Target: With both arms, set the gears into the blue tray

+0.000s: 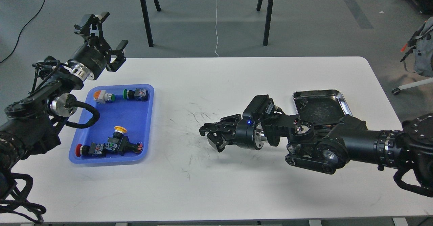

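Observation:
The blue tray [135, 117] lies on the left of the white table and holds several push-button switches with coloured caps. I can make out no gears anywhere. My left gripper [106, 35] hangs in the air beyond the tray's far left corner, open and empty. My right gripper [210, 137] reaches low over the table's middle, pointing left toward the blue tray, about a tray's width short of its right rim. Its dark fingers [209, 129] overlap from here, so I cannot tell whether they are apart or whether something tiny is between them.
A shiny silver tray [344, 105] with a dark bottom lies at the right, behind my right forearm. The table's middle [189, 172] is scuffed white surface. Black chair legs [145, 16] stand on the floor beyond the far edge.

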{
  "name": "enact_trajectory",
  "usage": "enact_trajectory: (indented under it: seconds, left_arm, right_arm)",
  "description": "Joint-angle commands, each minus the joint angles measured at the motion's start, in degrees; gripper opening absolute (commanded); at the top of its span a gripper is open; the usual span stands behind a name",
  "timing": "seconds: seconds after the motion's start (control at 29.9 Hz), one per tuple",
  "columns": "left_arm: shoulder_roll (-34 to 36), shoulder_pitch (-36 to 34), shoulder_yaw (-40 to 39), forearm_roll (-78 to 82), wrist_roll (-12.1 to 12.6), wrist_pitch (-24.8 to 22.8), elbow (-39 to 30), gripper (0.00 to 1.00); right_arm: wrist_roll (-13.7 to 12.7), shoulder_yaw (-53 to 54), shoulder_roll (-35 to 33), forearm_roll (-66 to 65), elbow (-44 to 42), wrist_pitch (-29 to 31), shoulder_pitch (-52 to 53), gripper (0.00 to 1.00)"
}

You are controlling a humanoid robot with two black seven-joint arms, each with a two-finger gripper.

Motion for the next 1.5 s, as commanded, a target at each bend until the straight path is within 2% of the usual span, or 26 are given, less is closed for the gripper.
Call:
enact_trajectory:
  seconds: [0.0, 0.4, 0.6, 0.74, 1.2, 1.47]
  left_arm:
    - [0.09, 0.02, 0.00, 0.04, 0.00, 0.00, -0.06, 1.00]
    - [0.36, 0.02, 0.00, -0.05, 0.00, 0.00, -0.06, 1.00]
    - [0.45, 0.46, 0.00, -0.05, 0.00, 0.00, -0.06, 1.00]
    - [0.36, 0.46, 0.00, 0.04, 0.00, 0.00, -0.06, 1.00]
    - [1.15, 0.55, 0.00, -0.05, 0.00, 0.00, -0.24, 1.00]
    - [1.32, 0.90, 0.00, 0.04, 0.00, 0.00, -0.59, 1.00]
  right_arm:
    - [0.03, -0.36, 0.27, -0.10, -0.16, 0.03, -0.16, 0.03]
    - [0.03, -1.42, 0.89, -0.10, -1.30, 0.12, -0.16, 0.06]
    - [-0.05, -1.42, 0.98, -0.02, -1.92, 0.12, -0.42, 0.14]
    - [-0.05, -1.42, 1.24, -0.02, -2.09, 0.12, -0.42, 0.25]
    - [0.03, -1.42, 1.42, 0.07, -2.09, 0.12, -0.42, 0.35]
    - [0.03, -0.55, 1.33, 0.42, -2.09, -0.15, -0.16, 0.49]
